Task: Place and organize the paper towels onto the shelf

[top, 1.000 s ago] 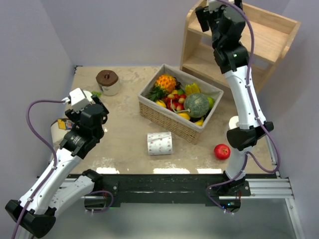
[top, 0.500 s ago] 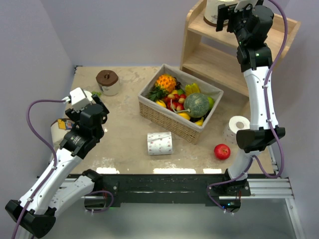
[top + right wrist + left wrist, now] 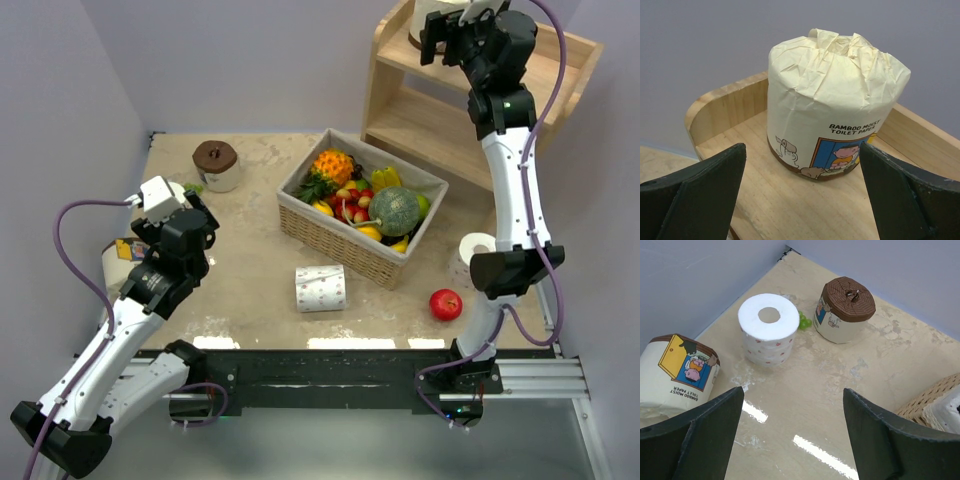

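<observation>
A cream-wrapped toilet paper roll (image 3: 832, 100) stands upright on the top tier of the wooden shelf (image 3: 785, 205), at its left end (image 3: 424, 14). My right gripper (image 3: 802, 150) is open, its fingers either side of the roll's near base and clear of it; it is also in the top view (image 3: 436, 36). My left gripper (image 3: 792, 392) is open and empty above the table. Ahead of it are a bare white roll (image 3: 768, 327), a brown-topped wrapped roll (image 3: 845, 310) and another wrapped roll (image 3: 677, 372). A white roll (image 3: 320, 288) lies on its side mid-table. Another white roll (image 3: 470, 255) stands by the right arm.
A wicker basket (image 3: 340, 240) full of fruit sits mid-table in front of the shelf (image 3: 545, 85). A red apple (image 3: 445, 304) lies near the right arm's base. Small green grapes (image 3: 804, 321) lie beside the white roll. Walls close in the table on the left and behind.
The right arm has shifted over the shelf's top tier; the wrapped roll, hidden a second ago, now stands uncovered there. The left arm has not moved.
</observation>
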Action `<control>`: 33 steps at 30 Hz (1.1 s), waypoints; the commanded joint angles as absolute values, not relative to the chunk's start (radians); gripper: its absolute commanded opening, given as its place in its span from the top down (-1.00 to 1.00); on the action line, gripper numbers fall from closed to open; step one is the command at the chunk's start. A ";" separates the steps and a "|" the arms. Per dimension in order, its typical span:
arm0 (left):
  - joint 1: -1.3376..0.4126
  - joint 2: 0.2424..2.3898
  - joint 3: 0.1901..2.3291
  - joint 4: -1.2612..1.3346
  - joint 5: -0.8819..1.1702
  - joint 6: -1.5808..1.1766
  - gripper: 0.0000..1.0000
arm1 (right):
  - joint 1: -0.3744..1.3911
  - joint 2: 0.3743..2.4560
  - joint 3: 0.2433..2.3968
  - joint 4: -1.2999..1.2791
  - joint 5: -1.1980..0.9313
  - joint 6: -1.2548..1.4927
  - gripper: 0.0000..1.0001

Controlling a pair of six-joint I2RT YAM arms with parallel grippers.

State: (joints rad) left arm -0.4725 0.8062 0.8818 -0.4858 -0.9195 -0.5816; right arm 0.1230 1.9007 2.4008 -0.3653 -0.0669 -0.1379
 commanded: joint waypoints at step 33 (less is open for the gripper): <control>-0.469 0.833 0.884 -0.411 -0.798 -0.443 -0.72 | 0.120 1.801 2.411 -0.429 -0.158 -0.020 -0.88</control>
